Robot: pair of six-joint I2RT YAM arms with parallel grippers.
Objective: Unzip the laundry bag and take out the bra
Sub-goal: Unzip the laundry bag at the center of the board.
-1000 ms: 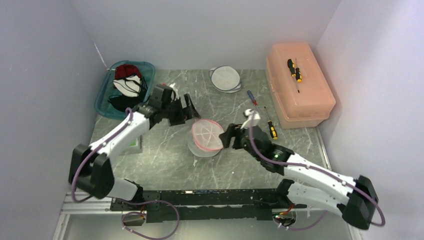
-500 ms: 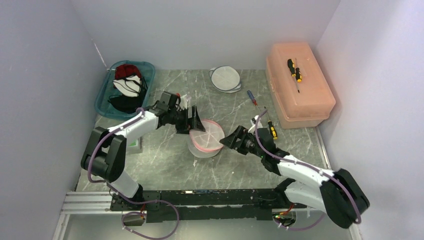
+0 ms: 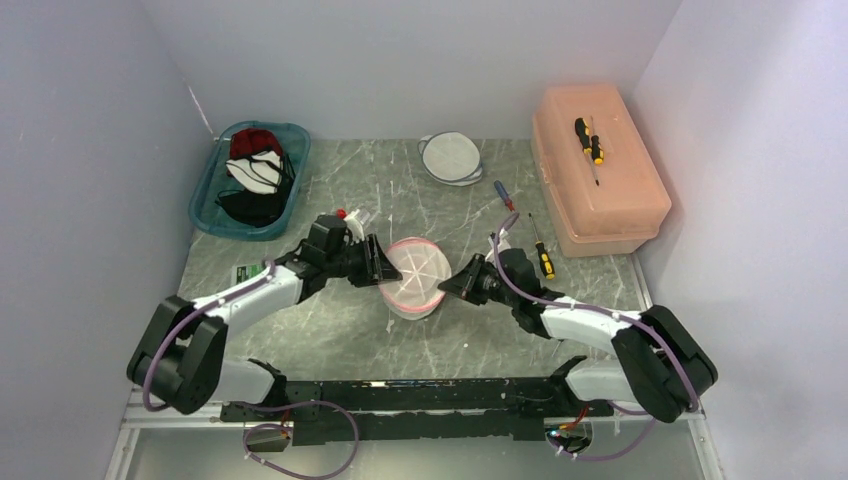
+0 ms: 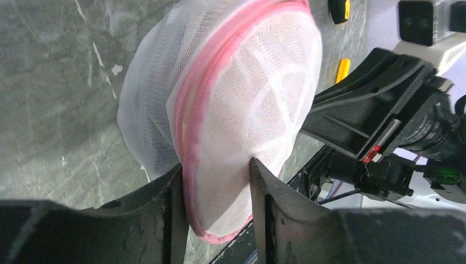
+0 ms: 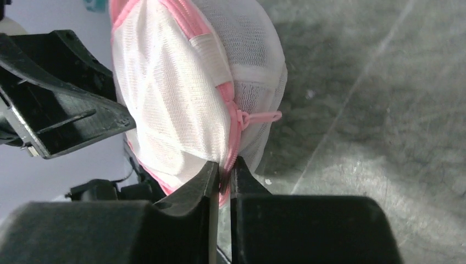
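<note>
Pink-rimmed laundry bag (image 3: 415,275) between left end effector (image 3: 380,265) and right end effector (image 3: 462,283), mid-table (image 3: 330,320).

Wht mesh laundry bag (image 3: 415,272), pink zip (image 4: 190,102)

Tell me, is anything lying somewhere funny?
Yes: a blue screwdriver and a yellow screwdriver lie loose on the table beside the box. That is odd company for laundry. The bag, pinched by the left tool and right tool, looks fine.

Near right tool (image 3: 449,286), yellow-handled screwdriver (image 3: 543,260)
</note>
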